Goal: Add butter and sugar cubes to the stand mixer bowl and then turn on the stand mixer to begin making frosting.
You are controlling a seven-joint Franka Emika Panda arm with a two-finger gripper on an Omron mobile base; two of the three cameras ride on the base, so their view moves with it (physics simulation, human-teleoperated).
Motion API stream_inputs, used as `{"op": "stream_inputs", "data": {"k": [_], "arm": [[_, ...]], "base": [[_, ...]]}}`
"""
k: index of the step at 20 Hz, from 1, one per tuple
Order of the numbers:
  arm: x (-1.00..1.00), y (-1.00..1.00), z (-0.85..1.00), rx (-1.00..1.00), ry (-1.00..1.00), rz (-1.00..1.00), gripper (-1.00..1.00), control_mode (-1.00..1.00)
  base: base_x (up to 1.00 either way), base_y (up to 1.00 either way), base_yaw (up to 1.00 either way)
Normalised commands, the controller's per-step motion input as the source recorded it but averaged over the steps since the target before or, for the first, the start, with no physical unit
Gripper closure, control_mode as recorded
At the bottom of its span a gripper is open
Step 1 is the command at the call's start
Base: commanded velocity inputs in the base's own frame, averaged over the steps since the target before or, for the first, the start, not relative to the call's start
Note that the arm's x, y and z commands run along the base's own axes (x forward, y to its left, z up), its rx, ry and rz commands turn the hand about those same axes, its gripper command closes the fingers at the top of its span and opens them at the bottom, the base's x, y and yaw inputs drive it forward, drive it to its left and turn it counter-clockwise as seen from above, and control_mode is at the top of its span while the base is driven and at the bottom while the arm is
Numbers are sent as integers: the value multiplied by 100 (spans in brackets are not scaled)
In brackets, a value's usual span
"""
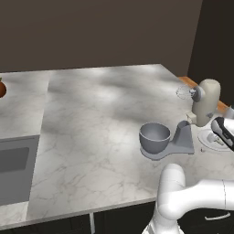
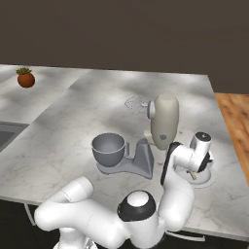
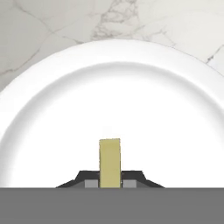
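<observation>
Gripper (image 3: 110, 183) pinches the butter (image 3: 109, 162) narrowly between its fingertips, over the white plate (image 3: 52, 109).

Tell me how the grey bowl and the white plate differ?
The stand mixer bowl is deep, matte grey, and stands on a narrow foot; the white plate is flat and wide. The bowl looks empty, while the plate carries the butter, gripped by the hand. Both are round and sit on the marble counter.

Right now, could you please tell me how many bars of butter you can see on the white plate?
1. The butter stands on the white plate, pinched between the claw fingertips. More could be hidden beneath the hand.
</observation>
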Motion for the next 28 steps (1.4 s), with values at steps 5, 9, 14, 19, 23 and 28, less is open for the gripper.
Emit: {"op": "stream_inputs", "data": {"k": [5,9,14,19,23,28], "arm": [[-52,0,27,-4,-13,0,100,-100],[-71,4,65,-13,-20,0,100,-100],[-76,17,71,-14,-16,0,100,-100],[-87,37,64,-12,-11,0,100,-100],[-85,59,54,-14,-12,0,100,-100],[-74,73,64,-11,-4,0,100,-100]], "base": [[0,0,0],[0,0,0],[0,0,0],[0,0,0],[0,0,0],[0,0,0]]}}
